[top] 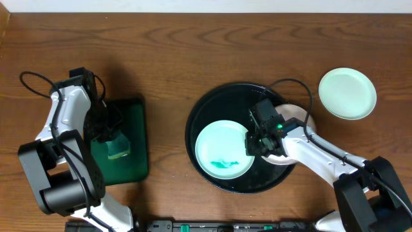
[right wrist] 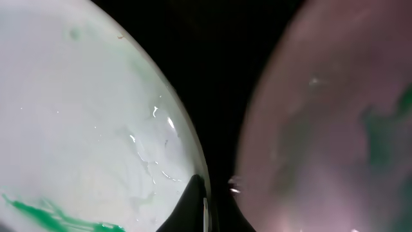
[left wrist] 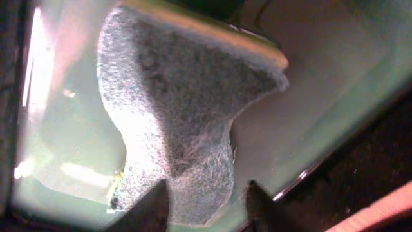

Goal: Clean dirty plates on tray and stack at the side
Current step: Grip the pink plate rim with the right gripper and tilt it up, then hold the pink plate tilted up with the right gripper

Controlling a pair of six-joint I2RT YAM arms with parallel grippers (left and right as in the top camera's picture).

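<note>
Overhead view, from the left: the left gripper (left wrist: 206,196) hangs over the green tray (top: 132,109), its fingers still open around the narrow end of the sponge (left wrist: 174,116). In the middle, the smeared plate (top: 219,145) lies in the black tray (top: 193,122). The right gripper (right wrist: 209,203) seems closed on that plate's right rim. A white plate (top: 297,115) sits partly under that arm, and a clean plate (top: 347,93) rests on the desk (top: 193,45) at far right. To wipe well, the right gripper should probably hold the rim firm and level while the sponge comes across flat and presses lightly, so the plate does not slip.
</note>
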